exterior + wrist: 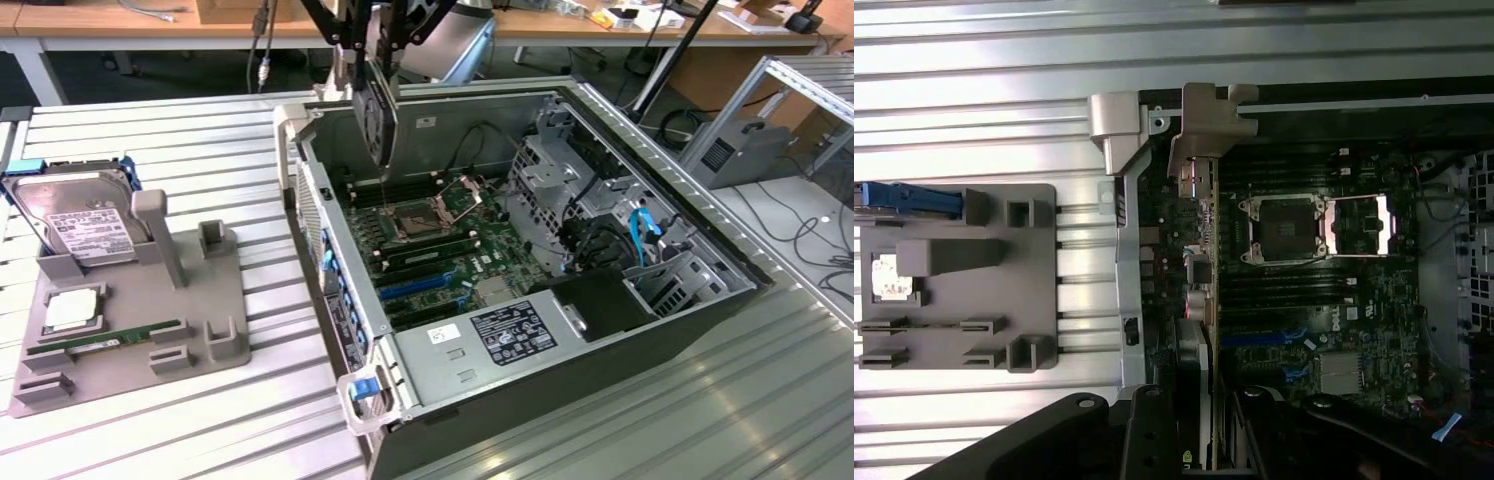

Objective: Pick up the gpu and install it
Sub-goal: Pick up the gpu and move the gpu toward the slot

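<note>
The gripper [370,50] has the gpu [383,115] pinched between its fingers, so it's closed on the card, not standing wide. The card hangs on edge straight down from the hand, over the open computer case [641,250]. It looks to be up above the motherboard [447,240] and not in a slot yet. From the wrist you see the gripper [1199,440] with the gpu [1197,330] running out from it as a thin edge, and the cpu socket [1284,228] just off to one side below. Well away from the hand, outside the case, a gray holder [200,340] carries a hard drive [80,225] and a green memory stick [114,340].
</note>
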`<state>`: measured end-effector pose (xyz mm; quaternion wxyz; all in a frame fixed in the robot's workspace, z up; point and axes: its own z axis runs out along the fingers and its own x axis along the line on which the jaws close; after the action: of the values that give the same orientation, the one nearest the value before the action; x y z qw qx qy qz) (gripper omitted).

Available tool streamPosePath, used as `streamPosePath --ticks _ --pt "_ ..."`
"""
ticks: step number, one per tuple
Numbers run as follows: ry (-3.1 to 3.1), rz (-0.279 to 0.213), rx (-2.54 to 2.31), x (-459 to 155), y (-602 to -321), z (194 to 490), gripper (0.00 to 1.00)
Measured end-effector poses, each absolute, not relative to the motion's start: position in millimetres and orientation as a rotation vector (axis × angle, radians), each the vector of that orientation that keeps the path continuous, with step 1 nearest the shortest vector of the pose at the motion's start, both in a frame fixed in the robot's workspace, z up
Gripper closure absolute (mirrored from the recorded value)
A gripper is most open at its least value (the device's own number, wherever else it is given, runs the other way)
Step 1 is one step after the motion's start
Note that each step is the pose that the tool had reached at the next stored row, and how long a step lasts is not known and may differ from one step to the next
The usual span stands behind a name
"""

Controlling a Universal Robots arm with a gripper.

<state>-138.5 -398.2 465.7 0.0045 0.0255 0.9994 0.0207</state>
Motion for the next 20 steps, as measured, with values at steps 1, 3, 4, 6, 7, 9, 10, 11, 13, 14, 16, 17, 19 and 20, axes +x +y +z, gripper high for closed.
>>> streamPosePath --ticks 1,3,4,6,7,9,10,11,13,14,16,17,19,20 --pt "3.131 0.065 0.08 -137 -398 466 0.73" --pt "3.131 0.065 0.08 -135 -398 466 0.73" --pt "3.131 0.065 0.08 -133 -398 466 0.73" --pt "3.131 0.064 0.08 -129 -399 465 0.73" --pt "3.131 0.064 0.08 -127 -399 465 0.73" --pt "3.131 0.064 0.08 -124 -399 465 0.73" --pt "3.131 0.064 0.08 -121 -399 465 0.73" --pt "3.131 0.064 0.08 -119 -399 465 0.73" --pt "3.131 0.063 0.08 -115 -399 465 0.73" --pt "3.131 0.063 0.08 -112 -399 465 0.73" --pt "3.131 0.063 0.08 -110 -399 465 0.73" --pt "3.131 0.063 0.08 -108 -399 464 0.73" --pt "3.131 0.063 0.08 -105 -399 464 0.73" --pt "3.131 0.062 0.08 -102 -399 464 0.73"
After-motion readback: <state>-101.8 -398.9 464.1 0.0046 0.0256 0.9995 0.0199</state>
